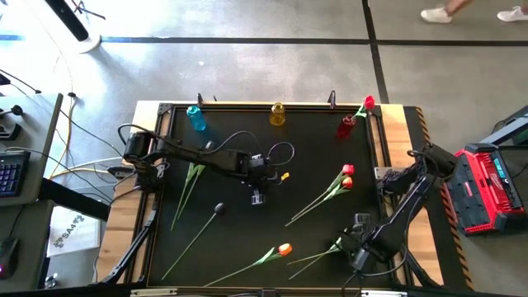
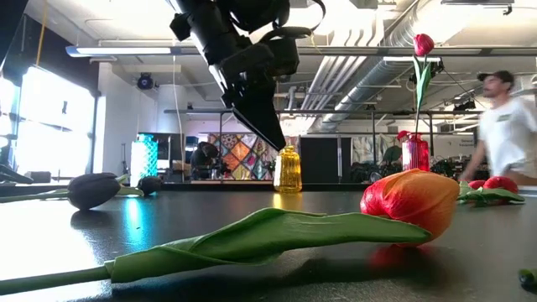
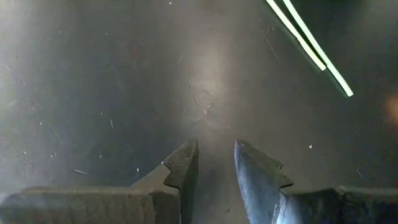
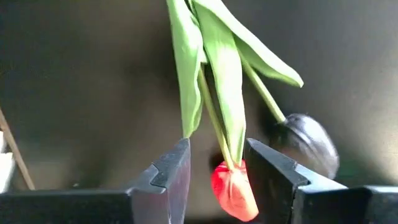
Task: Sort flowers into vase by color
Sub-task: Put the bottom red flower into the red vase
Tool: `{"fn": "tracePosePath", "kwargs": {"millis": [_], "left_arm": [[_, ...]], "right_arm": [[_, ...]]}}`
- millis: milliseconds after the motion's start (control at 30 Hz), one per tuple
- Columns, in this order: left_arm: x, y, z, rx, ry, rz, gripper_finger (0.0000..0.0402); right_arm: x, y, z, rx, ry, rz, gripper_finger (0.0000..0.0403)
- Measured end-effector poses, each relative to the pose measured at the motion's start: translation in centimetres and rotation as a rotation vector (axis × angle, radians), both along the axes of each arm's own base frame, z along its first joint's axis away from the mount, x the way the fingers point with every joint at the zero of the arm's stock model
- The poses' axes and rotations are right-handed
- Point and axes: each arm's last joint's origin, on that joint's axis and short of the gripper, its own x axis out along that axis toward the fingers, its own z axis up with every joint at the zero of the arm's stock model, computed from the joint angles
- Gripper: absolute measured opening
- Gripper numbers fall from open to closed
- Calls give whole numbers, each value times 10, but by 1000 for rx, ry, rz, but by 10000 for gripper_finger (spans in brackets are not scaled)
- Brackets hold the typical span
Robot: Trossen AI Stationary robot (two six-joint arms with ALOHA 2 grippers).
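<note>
Right tool (image 4: 214,180), fingers parted, straddles a red tulip (image 4: 233,186) at the surface's near right (whether it grips cannot be told); left tool (image 3: 216,163), slightly open and empty, hovers mid-surface above bare black mat (image 3: 112,81)

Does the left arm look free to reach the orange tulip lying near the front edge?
Probably yes. The left gripper hovers empty, open, over bare mat mid-table, and nothing stands between it and the orange tulip. The right gripper works off to the side, over a red tulip.
</note>
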Motion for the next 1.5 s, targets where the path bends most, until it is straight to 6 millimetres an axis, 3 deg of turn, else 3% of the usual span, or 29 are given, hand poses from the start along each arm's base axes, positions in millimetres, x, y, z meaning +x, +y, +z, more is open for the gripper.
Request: {"fn": "tracePosePath", "kwargs": {"millis": [300, 500, 667, 900, 1167, 1367, 1500], "left_arm": [[0, 0, 0, 0, -2, 0, 92], [1, 1, 1, 0, -17, 1, 92], [4, 0, 3, 0, -54, -1, 92], [11, -1, 8, 39, -142, -60, 92], [12, -13, 24, 106, -234, -204, 103], [5, -7, 52, -43, -342, -258, 140], [6, -5, 63, 40, -423, -314, 171]], "right_arm": [[-9, -8, -28, 29, 20, -25, 133], [-11, -10, -30, 53, 70, -57, 73], [-2, -5, -17, 143, 167, -97, 7], [28, 0, 30, 340, 114, -135, 11], [58, -47, 68, 450, 85, -512, 2], [72, -94, 88, 511, 17, -748, 1], [83, -121, 99, 597, -49, -826, 1]]}}
